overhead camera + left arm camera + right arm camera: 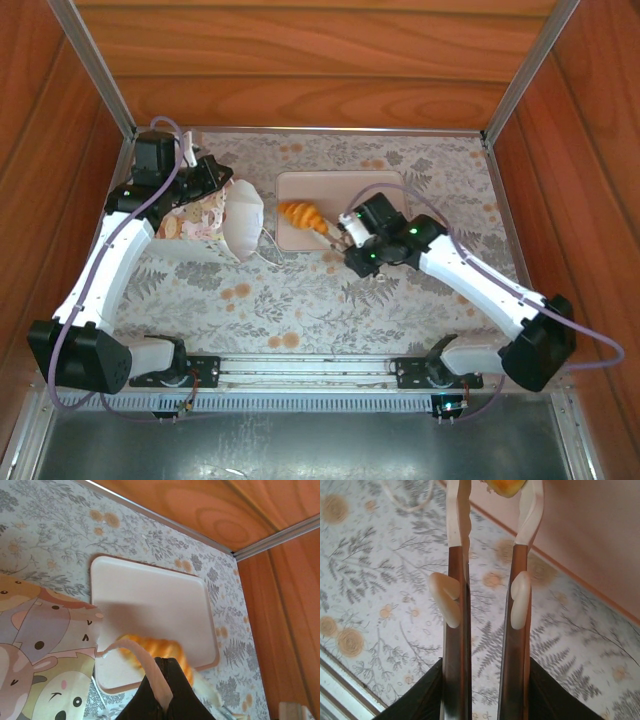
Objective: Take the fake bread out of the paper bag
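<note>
The paper bag (205, 215) lies on its side at the left, its white mouth open toward the tray; its printed side (40, 645) shows cartoon animals. My left gripper (205, 183) is shut on the bag's rim, and a pale paper strip runs into the closed jaws (167, 664). A golden ridged croissant (302, 215) of the fake bread rests over the left part of the pink tray (380, 190). My right gripper (328, 230) has its long white-tipped fingers on either side of that croissant (504, 486), shut on it. The bag's inside is partly visible.
The pink tray (150, 595) sits at the back centre on the floral tablecloth (300, 300). A thin white cord handle (412, 505) trails from the bag's mouth onto the cloth. Wooden walls (300, 60) enclose the table on three sides.
</note>
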Robot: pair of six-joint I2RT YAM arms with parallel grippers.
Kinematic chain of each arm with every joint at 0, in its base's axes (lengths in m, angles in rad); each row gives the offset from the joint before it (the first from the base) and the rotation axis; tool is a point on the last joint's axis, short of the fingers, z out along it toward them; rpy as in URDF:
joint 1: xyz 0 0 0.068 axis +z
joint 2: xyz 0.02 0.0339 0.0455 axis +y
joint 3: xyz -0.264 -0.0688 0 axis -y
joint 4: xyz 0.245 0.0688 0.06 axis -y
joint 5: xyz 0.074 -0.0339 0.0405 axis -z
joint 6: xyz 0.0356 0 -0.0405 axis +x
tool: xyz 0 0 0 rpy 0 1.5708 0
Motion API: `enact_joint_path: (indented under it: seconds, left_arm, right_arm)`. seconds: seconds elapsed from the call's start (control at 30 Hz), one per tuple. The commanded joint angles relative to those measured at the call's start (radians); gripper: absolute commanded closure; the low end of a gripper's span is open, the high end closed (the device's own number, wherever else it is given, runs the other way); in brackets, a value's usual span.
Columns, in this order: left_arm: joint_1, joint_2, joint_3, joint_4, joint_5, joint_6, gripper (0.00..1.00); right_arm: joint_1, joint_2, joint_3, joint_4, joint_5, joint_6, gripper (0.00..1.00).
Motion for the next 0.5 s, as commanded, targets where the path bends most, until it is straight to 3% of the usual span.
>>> enact_joint_path:
  seconds: [0.0, 0.23, 0.47]
  left_arm:
    - [-0.006, -0.03, -0.014, 0.036, -0.02, -0.006, 1.0]
    - [-0.006, -0.042, -0.023, 0.037, -0.017, -0.01, 1.0]
    - [-0.006, -0.053, -0.035, 0.039, -0.011, -0.016, 1.0]
  right_arm:
    - [-0.076, -0.067, -0.033, 0.022, -0.026, 0.065, 0.62]
    - [-0.245, 0.037, -0.052, -0.022, -0.006, 0.227, 0.61]
    - [-0.259, 0.132, -0.027, -0.03, -0.027, 0.308, 0.57]
